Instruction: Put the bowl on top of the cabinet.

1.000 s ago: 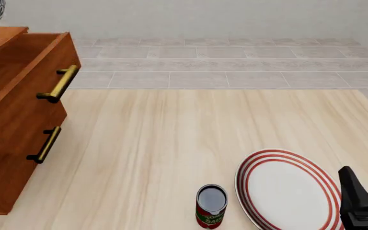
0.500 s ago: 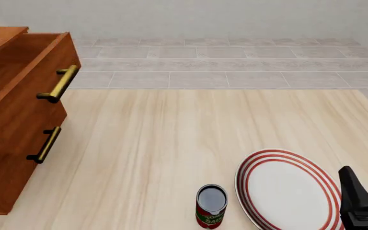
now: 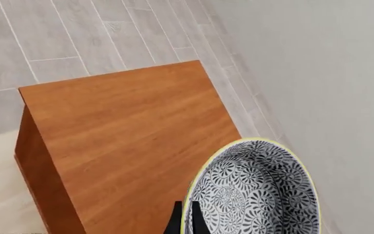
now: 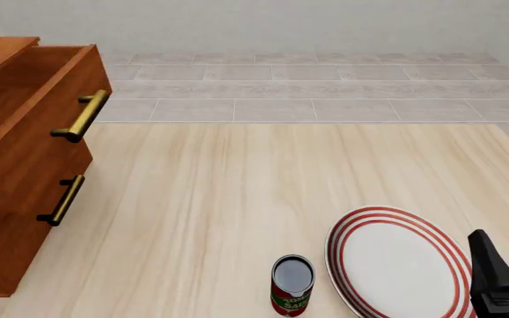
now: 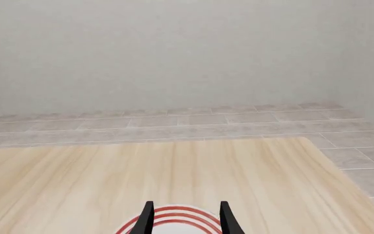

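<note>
So the left end effector (image 3: pixel 185 222) has its two black fingers pinching the rim of the floral bowl (image 3: pixel 255 192), one inside and one outside the yellow edge. In the left wrist view the bowl sits over the cabinet (image 3: pixel 128 141) top near a corner, with part of it over the floor past the edge; can't tell if it's touching the wood or hanging above it. The rest of the cabinet top is bare wood right out to its edges. In the front view the cabinet takes up the left side of the tabletop (image 4: pixel 236 199), top drawer pulled out, brass handles (image 4: pixel 82 116) sticking out to the right. Middle and far tabletop are wide open. Near right there's a red-ringed plate (image 4: pixel 396 265) with a tomato sauce can (image 4: pixel 291 285) just left of it, close but apart. The right end effector (image 5: pixel 185 219) is spread open, hovering over the plate's near-right part.
</note>
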You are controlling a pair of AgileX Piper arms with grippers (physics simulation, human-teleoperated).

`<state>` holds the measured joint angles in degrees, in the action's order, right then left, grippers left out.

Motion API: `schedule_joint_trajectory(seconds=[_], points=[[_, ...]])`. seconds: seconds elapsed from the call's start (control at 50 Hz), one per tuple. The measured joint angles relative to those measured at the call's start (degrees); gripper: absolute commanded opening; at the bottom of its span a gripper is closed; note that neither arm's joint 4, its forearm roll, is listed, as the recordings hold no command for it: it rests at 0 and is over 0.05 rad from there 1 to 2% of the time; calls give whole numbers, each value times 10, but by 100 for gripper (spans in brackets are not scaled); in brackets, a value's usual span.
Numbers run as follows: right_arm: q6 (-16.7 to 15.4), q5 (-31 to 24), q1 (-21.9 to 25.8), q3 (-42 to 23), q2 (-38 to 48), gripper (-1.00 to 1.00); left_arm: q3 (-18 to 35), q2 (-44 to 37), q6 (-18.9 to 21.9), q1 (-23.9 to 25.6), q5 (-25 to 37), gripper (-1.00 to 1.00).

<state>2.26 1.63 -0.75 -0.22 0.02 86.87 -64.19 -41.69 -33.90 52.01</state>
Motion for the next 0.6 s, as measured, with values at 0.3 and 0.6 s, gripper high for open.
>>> schedule_joint_trajectory(seconds=[0.3,0.6], points=[[1,1,-1,0,0,100,-11,-2,-5,-20,-4,-100],[0,1,0,1,0,100,-26,-1,-11,-31,-14,-100]])
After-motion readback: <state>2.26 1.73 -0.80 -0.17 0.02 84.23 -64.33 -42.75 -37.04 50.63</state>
